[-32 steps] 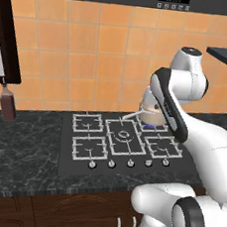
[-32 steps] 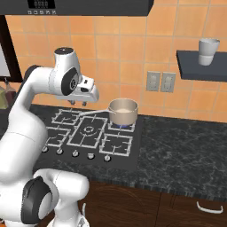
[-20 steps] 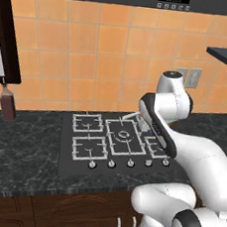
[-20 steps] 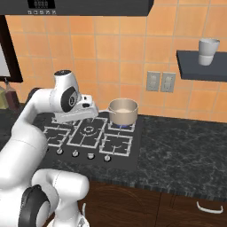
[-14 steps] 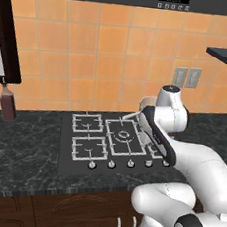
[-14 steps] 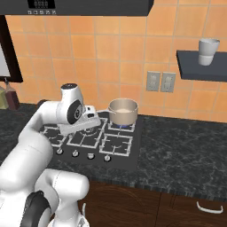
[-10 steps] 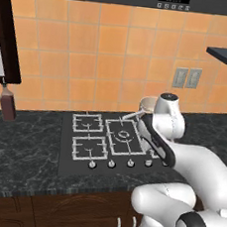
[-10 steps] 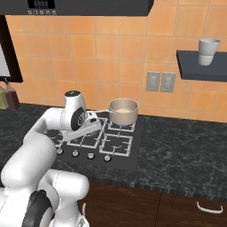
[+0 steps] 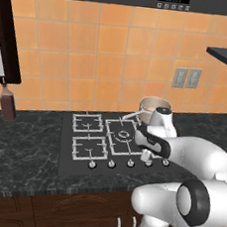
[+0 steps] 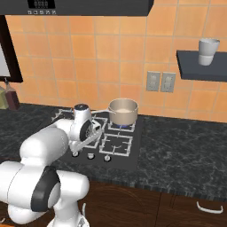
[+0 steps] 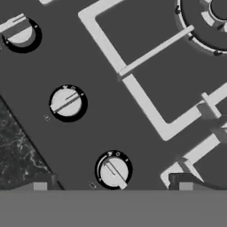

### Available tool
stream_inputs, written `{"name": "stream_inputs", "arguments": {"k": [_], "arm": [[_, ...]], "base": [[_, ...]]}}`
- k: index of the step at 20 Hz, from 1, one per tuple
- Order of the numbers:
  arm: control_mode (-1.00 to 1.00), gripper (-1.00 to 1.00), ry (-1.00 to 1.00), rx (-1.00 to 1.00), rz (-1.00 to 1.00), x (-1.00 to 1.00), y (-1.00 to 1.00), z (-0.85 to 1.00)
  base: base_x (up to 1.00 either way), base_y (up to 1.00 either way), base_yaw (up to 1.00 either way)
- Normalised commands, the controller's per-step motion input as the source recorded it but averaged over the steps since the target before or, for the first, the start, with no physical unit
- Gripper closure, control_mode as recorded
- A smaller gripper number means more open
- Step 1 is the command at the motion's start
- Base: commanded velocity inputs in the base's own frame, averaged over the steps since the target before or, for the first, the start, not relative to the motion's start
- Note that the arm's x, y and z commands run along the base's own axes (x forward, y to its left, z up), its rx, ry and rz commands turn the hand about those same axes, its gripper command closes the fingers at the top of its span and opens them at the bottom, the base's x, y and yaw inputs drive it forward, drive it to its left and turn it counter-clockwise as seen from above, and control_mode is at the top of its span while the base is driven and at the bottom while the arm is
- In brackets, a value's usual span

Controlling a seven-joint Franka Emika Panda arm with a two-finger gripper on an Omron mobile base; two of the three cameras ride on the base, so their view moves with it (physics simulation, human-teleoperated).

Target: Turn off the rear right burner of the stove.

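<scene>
The stove is a black glass cooktop with grey grates and a front row of silver knobs. A steel pot stands on the rear right burner, where a blue flame shows under it. My gripper hangs low over the right part of the knob row. In the hand view the gripper is open, its dark fingertips far apart. One silver knob lies between them, untouched. Two more knobs run up to the left.
The large centre grate with its ring burner head sits just beyond the knobs. Two bottles stand at the counter's far left. A cup rests on a wall shelf at the right. The counter edge lies close to the knobs.
The arm has swung down from above the stove to just over the knob row. The pot, earlier partly behind the hand, now shows behind it.
</scene>
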Motion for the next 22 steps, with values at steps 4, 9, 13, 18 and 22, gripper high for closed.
{"name": "stream_inputs", "arguments": {"k": [4,9,13,18,22], "arm": [[-1.00,-1.00,0.00,0.00,0.40,0.06,-0.13,-0.45],[-1.00,-1.00,-0.03,0.02,0.23,0.00,-0.19,-0.21],[-1.00,-1.00,0.00,0.00,0.05,-0.11,-0.05,-0.11],[-1.00,-1.00,-0.01,0.04,0.15,-0.01,0.00,-0.17],[-1.00,-1.00,-0.08,0.19,0.14,0.00,-0.09,-0.11]], "base": [[0.00,0.00,0.00],[0.00,0.00,0.00],[0.00,0.00,0.00],[0.00,0.00,0.00],[0.00,0.00,0.00]]}}
